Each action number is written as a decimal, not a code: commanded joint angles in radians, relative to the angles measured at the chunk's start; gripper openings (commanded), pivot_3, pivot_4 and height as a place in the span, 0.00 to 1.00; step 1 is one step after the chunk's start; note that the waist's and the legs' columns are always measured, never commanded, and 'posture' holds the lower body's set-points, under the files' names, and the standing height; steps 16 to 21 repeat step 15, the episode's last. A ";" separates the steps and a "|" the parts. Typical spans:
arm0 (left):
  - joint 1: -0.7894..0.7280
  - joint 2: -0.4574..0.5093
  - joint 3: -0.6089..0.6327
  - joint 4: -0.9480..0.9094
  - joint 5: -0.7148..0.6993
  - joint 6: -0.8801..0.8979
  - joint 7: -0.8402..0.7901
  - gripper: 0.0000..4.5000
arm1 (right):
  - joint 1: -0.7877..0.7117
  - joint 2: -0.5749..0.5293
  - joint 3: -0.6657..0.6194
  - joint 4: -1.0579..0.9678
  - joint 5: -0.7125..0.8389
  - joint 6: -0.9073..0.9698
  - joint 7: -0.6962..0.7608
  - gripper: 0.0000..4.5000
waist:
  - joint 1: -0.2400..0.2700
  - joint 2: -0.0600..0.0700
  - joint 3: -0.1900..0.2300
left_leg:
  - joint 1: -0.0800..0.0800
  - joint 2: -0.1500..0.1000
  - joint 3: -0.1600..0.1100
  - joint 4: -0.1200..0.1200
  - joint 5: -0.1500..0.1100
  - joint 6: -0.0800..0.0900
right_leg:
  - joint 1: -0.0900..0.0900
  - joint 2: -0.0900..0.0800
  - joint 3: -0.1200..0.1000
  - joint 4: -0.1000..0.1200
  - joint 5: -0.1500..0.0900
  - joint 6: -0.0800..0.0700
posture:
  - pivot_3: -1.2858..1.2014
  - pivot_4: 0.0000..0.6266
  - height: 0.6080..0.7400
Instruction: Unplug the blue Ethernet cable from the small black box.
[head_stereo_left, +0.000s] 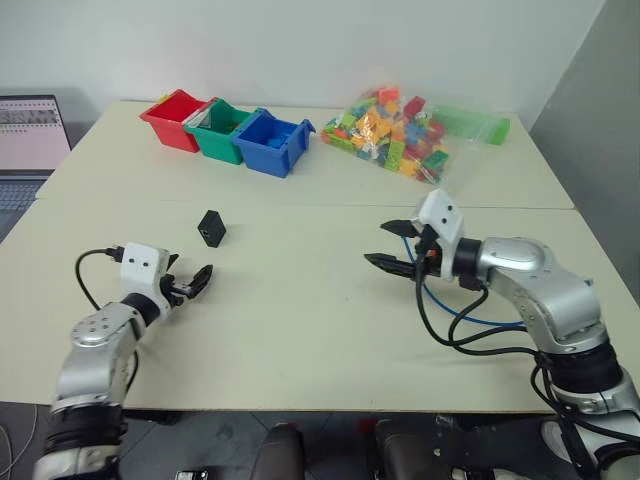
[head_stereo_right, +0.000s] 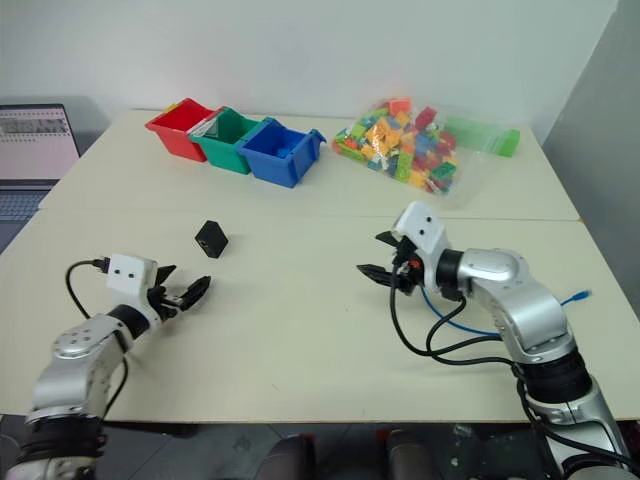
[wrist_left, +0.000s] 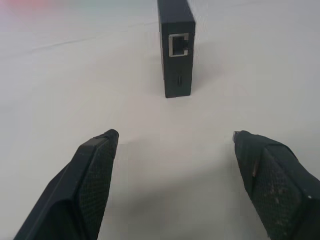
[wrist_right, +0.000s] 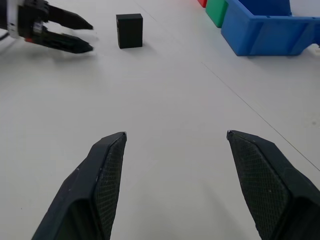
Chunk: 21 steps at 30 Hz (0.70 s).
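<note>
We see the left gripper (head_stereo_left: 190, 284) low at the near left, its two black fingers (wrist_left: 95, 170) spread wide and holding nothing; the right gripper (head_stereo_left: 392, 245) reaches in from the right on a bent silver arm, pointing left, its fingers (wrist_right: 107, 170) likewise parted and empty.

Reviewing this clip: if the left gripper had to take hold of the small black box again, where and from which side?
Probably across its two broad flat faces, coming level from the port side: the small black box stands on edge ahead of the open left gripper.
</note>
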 joint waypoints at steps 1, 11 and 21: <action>0.030 0.083 0.072 -0.148 -0.053 0.100 -0.055 0.87 | 0.020 -0.074 -0.084 0.006 0.040 -0.052 0.086 0.76 | -0.001 0.000 0.000 | 0.000 0.000 0.000 0.000 0.000 0.000 | 0.000 0.000 0.000 0.000 0.000 0.000 | 0.52 0.24 1.00; 0.084 0.221 0.201 -0.212 -0.175 0.191 -0.256 0.87 | 0.075 -0.215 -0.161 0.021 0.118 -0.077 0.238 0.76 | -0.011 0.000 0.000 | 0.002 0.001 0.003 -0.001 0.000 0.000 | -0.001 0.001 0.001 0.000 0.000 0.000 | 0.52 0.24 1.00; 0.107 0.227 0.206 -0.223 -0.188 0.199 -0.293 0.87 | 0.064 -0.209 -0.156 0.037 0.112 -0.087 0.223 0.76 | -0.010 0.000 0.000 | 0.002 0.001 0.003 -0.001 0.000 0.000 | 0.000 0.001 0.001 0.000 -0.003 0.004 | 0.52 0.24 1.00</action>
